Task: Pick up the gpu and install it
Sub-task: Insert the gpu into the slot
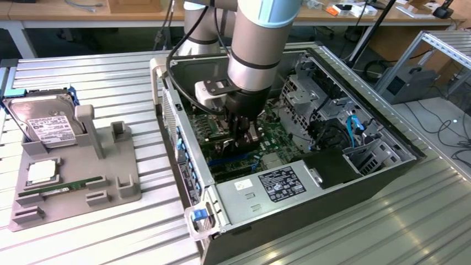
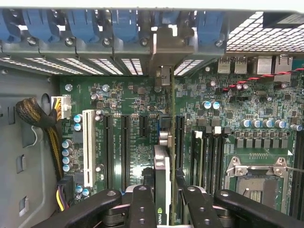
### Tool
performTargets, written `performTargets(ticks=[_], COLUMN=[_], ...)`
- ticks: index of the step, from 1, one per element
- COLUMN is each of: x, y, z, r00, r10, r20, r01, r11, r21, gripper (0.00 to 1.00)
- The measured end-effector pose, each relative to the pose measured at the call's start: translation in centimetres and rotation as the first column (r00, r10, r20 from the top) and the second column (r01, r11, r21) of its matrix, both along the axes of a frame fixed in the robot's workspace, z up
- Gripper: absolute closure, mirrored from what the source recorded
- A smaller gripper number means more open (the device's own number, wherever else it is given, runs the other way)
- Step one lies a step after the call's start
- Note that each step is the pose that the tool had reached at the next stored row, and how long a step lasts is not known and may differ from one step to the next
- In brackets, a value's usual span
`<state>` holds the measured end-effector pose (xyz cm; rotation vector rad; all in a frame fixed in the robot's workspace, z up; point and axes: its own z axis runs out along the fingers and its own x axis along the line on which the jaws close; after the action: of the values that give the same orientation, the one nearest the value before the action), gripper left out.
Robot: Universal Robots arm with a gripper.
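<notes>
While the open computer case lies on its side on the slatted metal table, the robot arm reaches down into it. Inside the case, above the green motherboard, the gripper is clamped on the gpu. The card stands on edge between the fingers, its silver bracket toward the case's rear wall, over the expansion slots.

table — ribbed bare metal, dull sheen | computer case — grey sheet metal, matt | holder tray — matt grey plastic | hard drive — silver metal, paper label | card — green board, edge-on, held between matt black gripper fingers
</notes>
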<state>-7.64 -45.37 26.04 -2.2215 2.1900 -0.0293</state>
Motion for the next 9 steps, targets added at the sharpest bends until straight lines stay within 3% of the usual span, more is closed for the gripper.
performTargets(ticks=[9], x=[0.00], y=[-0.15], z=[0.15], r00=[0.9999], r10=[-0.014], r20=[-0.0001], r01=[0.014], r11=[0.9999], r21=[-0.0002], gripper=[0.73])
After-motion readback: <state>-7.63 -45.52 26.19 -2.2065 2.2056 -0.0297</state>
